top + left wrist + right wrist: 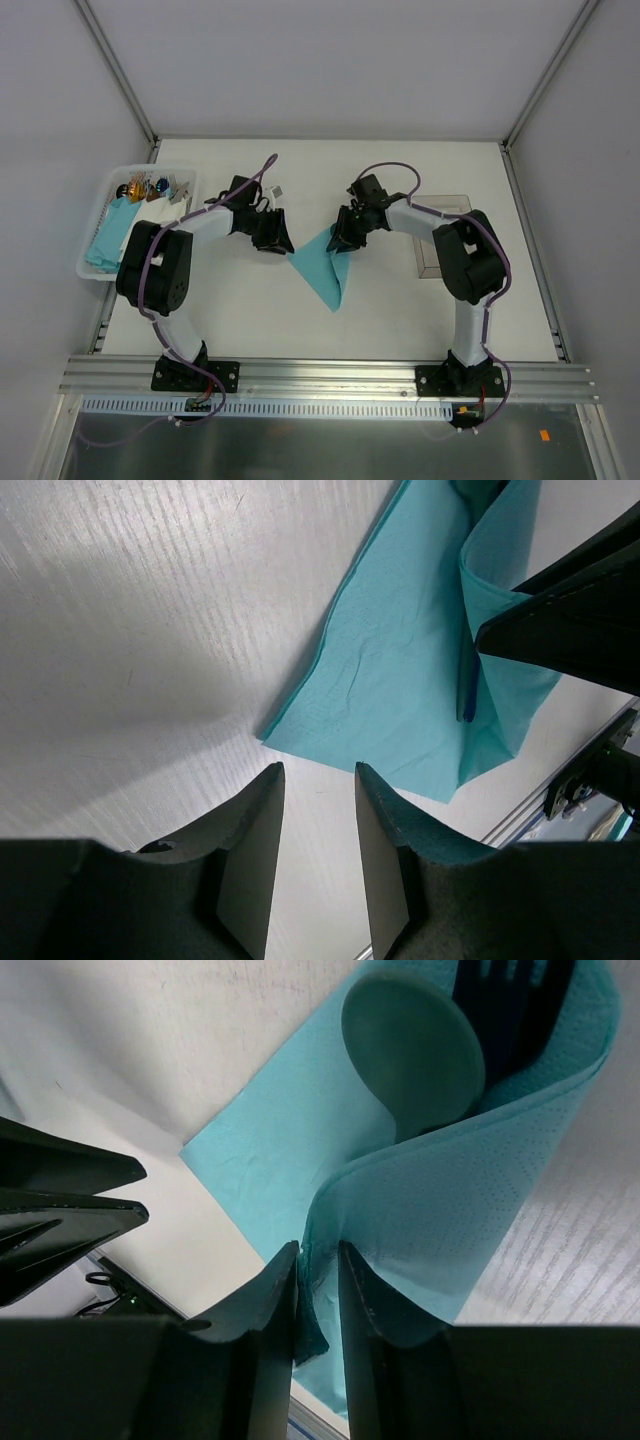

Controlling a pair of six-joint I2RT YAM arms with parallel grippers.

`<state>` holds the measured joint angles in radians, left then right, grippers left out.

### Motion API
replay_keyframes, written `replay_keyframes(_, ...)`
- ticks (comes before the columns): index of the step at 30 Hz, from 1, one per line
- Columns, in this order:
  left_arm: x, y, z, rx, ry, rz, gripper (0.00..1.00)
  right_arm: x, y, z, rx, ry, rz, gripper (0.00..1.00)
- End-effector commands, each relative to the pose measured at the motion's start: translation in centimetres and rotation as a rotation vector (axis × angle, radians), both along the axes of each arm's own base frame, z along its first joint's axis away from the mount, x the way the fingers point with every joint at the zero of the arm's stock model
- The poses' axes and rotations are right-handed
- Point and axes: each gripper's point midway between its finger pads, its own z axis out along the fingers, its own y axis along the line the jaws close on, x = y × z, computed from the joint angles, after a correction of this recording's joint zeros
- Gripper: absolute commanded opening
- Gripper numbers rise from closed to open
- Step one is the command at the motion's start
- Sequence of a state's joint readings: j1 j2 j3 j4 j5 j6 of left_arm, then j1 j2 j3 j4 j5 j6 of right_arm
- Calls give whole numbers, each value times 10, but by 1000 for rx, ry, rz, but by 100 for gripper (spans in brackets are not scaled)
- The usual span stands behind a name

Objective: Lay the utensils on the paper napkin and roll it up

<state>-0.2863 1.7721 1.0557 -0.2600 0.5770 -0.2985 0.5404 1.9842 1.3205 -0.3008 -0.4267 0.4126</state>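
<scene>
A robot test lab. Plain white walls (330, 60) box in a bare white table (250, 320). Two arms are bolted to a metal rail (330, 378).

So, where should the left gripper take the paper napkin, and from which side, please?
Probably the flat free corner of the paper napkin lying just ahead of the left gripper. It is a single layer on the table, away from the fold the right gripper pinches over the spoon, so a low approach from the left side suits.

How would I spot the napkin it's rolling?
Look at the middle of the white table, between the two black arms. The paper napkin lies there: thin, plain teal, one side folded over a spoon, unlike the napkin bundles in the basket far left.
</scene>
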Motion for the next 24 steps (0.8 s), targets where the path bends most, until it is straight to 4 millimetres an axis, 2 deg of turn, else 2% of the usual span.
replay_keyframes(1,7,-3,27,-44,-58,-13,35,7,11,21,49,-42,1,24)
replay_keyframes(4,5,-3,29,-45,-65,-17,35,8,4,36,57,-73,-8,20)
replay_keyframes(6,4,-3,35,-49,-87,-21,35,7,-9,37,41,-74,-28,20)
replay_keyframes(7,4,-3,38,-53,-101,-33,36,5,-15,45,35,-91,-24,21)
replay_keyframes(13,2,-1,64,-51,-253,-125,39,-5,-70,46,-98,-111,-63,43)
replay_keyframes(14,-1,-3,69,-68,-270,-154,39,-6,-76,46,-115,-119,-60,54)
replay_keyframes(15,-4,-3,75,-72,-320,-198,39,-7,-86,43,-137,-116,-76,58)
replay_keyframes(17,-14,-11,82,-76,-370,-279,39,-10,-98,45,-165,-119,-82,63)
replay_keyframes(19,-22,-15,85,-20,-484,-400,38,-10,-111,45,-207,-125,-89,63)
replay_keyframes(20,-38,-27,84,-5,-508,-488,36,-11,-116,45,-218,-127,-92,63)
replay_keyframes(23,-64,-37,77,80,-625,-718,33,-9,-132,51,-240,-149,-122,63)
replay_keyframes(24,-84,-51,74,91,-661,-821,29,-7,-139,57,-243,-165,-144,63)
